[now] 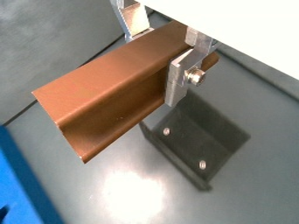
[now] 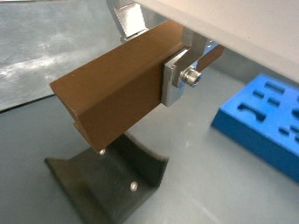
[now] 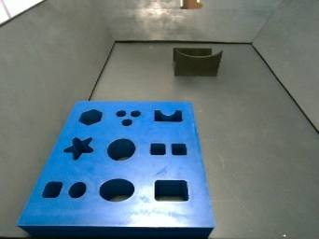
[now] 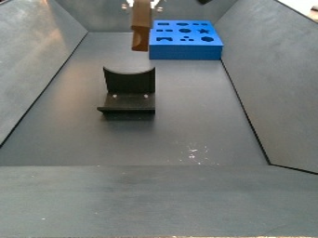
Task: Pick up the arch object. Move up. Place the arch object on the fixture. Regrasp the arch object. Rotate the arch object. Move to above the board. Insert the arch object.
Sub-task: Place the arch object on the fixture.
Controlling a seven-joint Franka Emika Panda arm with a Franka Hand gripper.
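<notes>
Up above the fixture [image 4: 126, 91], the gripper [image 1: 163, 54] clamps the arch object [image 1: 111, 98] between its fingers [image 1: 177, 77]; below it the fixture's scoop sits empty, the board [image 3: 119, 166] off aside.

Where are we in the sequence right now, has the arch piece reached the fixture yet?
Pick-up and lift look done: the gripper holds the arch object clamped in the air above the fixture. Not yet placed on it. Regrasp, rotation, moving over the board and insertion remain.
</notes>
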